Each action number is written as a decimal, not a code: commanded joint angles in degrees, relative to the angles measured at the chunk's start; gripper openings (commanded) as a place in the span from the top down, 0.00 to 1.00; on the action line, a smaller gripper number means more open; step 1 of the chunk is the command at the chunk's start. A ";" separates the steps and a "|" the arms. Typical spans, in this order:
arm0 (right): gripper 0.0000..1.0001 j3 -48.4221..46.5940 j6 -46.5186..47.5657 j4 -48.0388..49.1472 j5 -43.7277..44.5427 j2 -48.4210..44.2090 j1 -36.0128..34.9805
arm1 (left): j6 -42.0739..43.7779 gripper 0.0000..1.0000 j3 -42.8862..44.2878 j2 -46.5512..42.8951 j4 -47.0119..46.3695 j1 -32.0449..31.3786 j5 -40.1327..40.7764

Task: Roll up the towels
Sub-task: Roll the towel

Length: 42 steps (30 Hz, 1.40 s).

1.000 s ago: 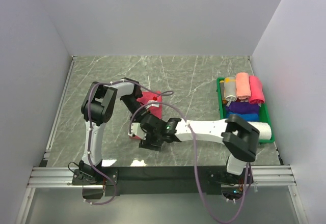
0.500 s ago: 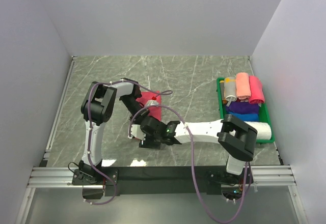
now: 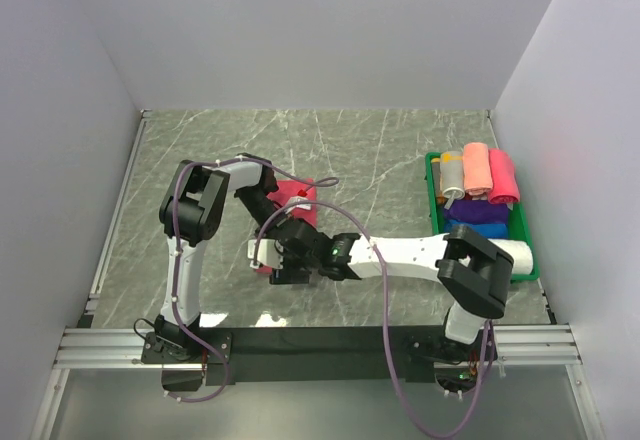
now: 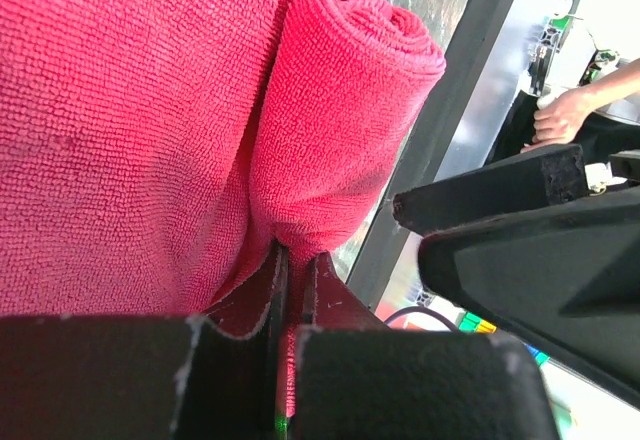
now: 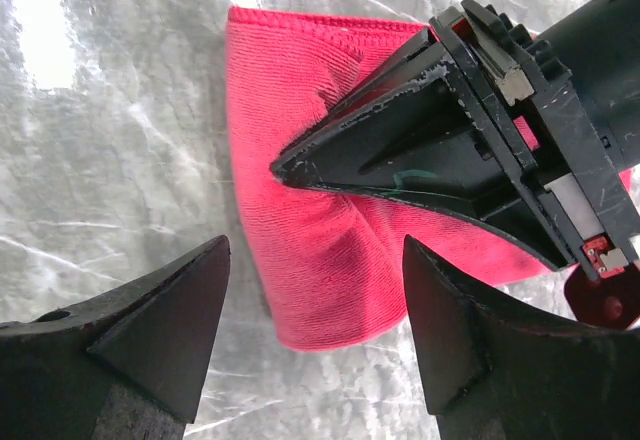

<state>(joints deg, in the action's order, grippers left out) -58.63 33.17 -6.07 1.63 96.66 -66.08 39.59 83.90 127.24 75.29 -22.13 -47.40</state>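
Left arm (image 3: 182, 260): rises from its base, elbow folded, forearm angled right and downward.
Left gripper (image 4: 296, 260): fingers pressed nearly together, pinching a fold of the red towel (image 4: 120, 110).
Right arm (image 3: 405, 252): stretched low, reaching leftward across the front.
Right gripper (image 5: 315, 260): fingers spread wide, poised over the left gripper's tips.

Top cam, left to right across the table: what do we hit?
Left arm's elbow → crimson towel → green tray → in its far row: grey-beige roll → salmon roll → pink roll. Right arm overlaps several of these, so it is omitted.
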 commanded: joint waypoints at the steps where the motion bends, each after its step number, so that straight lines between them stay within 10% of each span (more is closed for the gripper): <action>1: 0.24 -2.45 2.60 -0.07 -3.55 0.98 1.75 | 4.53 0.95 -2.34 4.60 -15.61 -0.19 14.61; 13: 0.38 -3.77 1.81 -8.69 -14.36 6.61 4.12 | 3.65 0.94 -0.14 5.39 -14.38 1.91 13.12; 20: 1.00 -4.82 -0.20 -12.47 -20.16 8.80 6.04 | 2.16 0.94 -0.40 4.07 -14.64 4.72 9.17; 28: 1.00 -13.87 -1.44 -24.68 -33.69 14.52 13.61 | -3.11 0.56 -4.09 -8.13 -19.03 12.98 -1.28; 35: 1.00 -17.74 -0.74 -30.58 -38.80 17.41 15.11 | -4.17 0.48 -0.93 -15.43 -15.96 27.83 -7.36; 42: 1.00 -26.25 -1.00 -39.35 -43.02 25.76 17.39 | -4.25 0.21 -9.59 -45.19 -33.65 32.33 7.10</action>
<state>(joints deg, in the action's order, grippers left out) -82.87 32.42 -36.71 -38.83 117.40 -49.32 35.38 78.59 98.32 52.71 12.01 -46.57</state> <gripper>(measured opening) 0.173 0.738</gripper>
